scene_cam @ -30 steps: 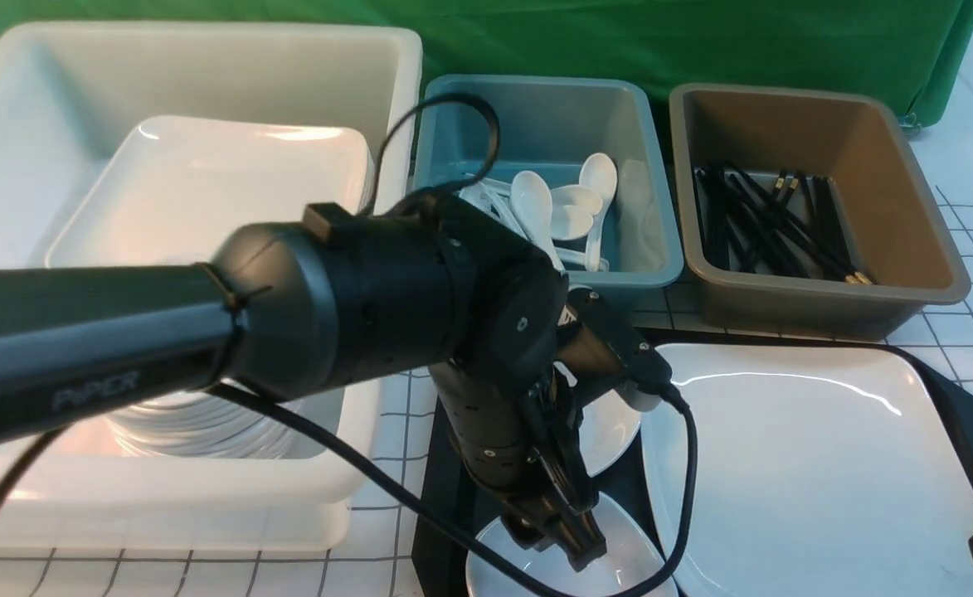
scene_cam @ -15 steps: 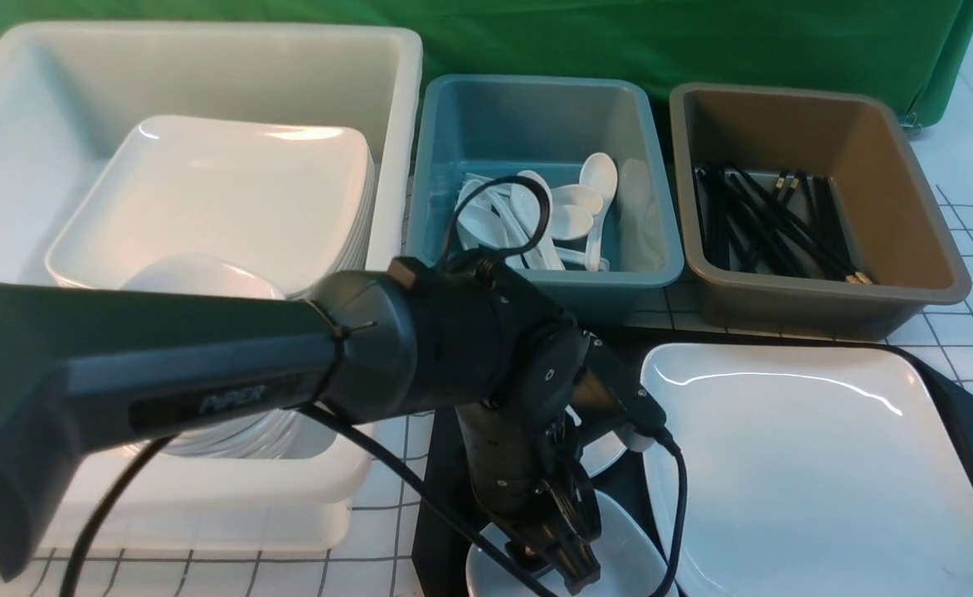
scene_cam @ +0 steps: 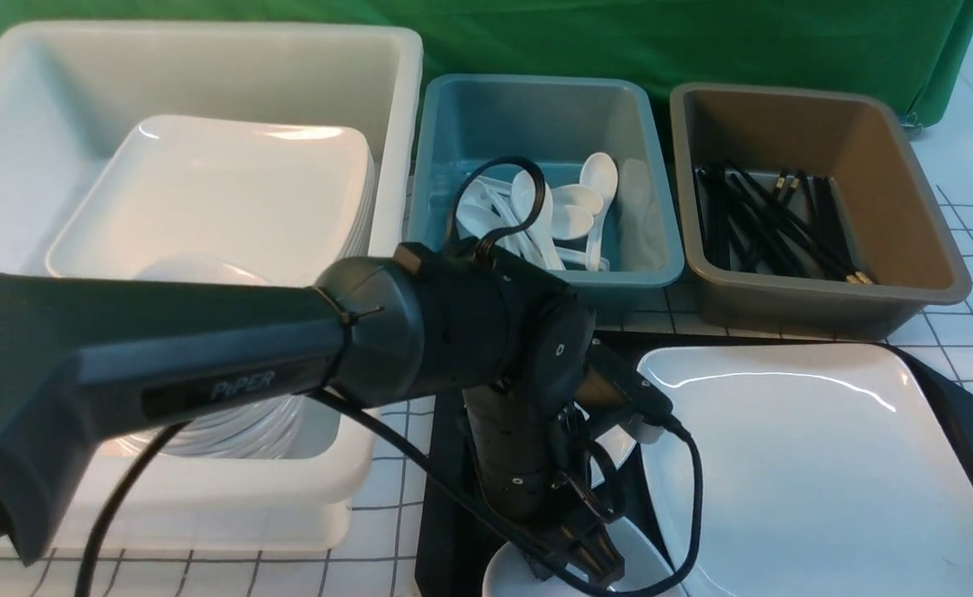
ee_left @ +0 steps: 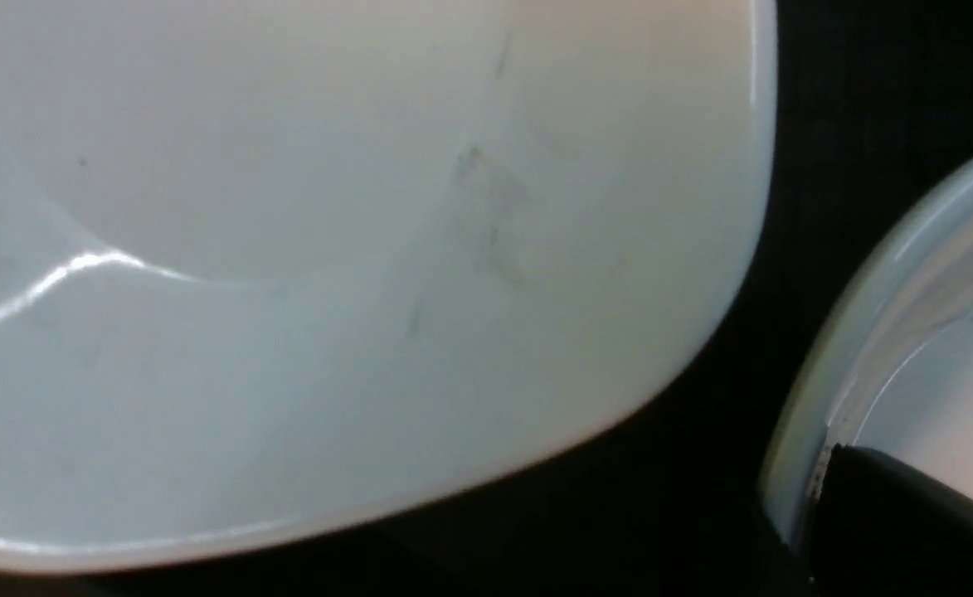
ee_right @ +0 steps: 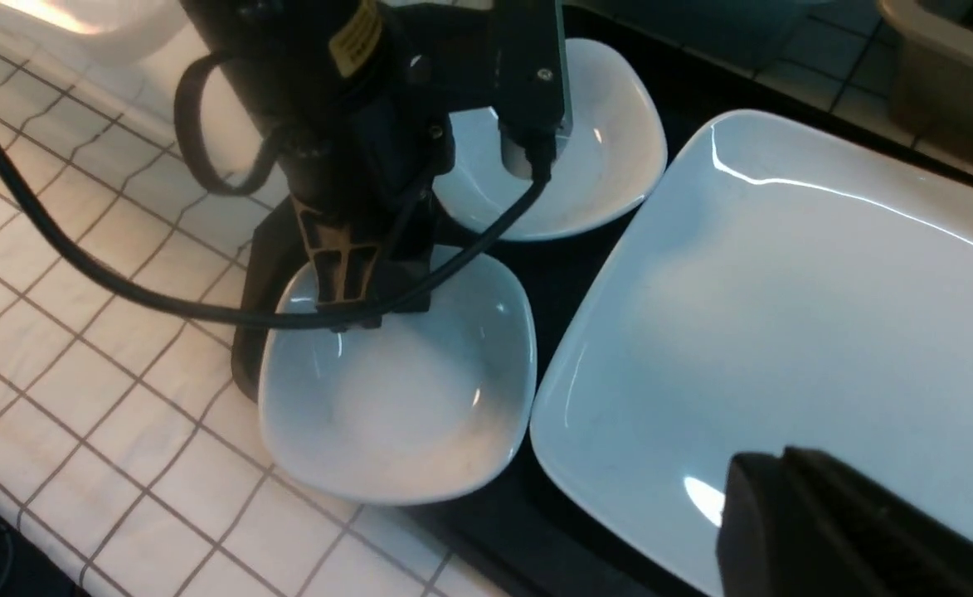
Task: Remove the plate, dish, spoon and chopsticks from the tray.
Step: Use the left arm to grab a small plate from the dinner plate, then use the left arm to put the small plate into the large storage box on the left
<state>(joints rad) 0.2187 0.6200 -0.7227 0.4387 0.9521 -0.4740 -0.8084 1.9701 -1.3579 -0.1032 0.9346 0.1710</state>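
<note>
On the black tray (scene_cam: 451, 473) sit the large white plate (scene_cam: 810, 464) and two small white dishes. My left gripper (ee_right: 345, 303) points down over the near dish (ee_right: 395, 398), closing on its rim, with one finger (ee_left: 892, 514) inside the rim (ee_left: 793, 431). The far dish (ee_right: 594, 166) lies behind the left wrist. My right gripper (ee_right: 772, 468) hovers shut and empty over the plate's (ee_right: 785, 290) near part. White spoons (scene_cam: 569, 207) lie in the blue bin, black chopsticks (scene_cam: 772, 224) in the brown bin. I see neither on the tray.
A big white tub (scene_cam: 204, 58) at the left holds a stack of plates (scene_cam: 221, 191) and a stack of dishes (scene_cam: 212, 431). The blue bin (scene_cam: 644, 157) and the brown bin (scene_cam: 917, 191) stand behind the tray. The left arm (scene_cam: 162, 365) spans the left half.
My left arm has come down and nearer, and its jaws are closing from well open onto the near dish's rim. The right gripper has stayed put.
</note>
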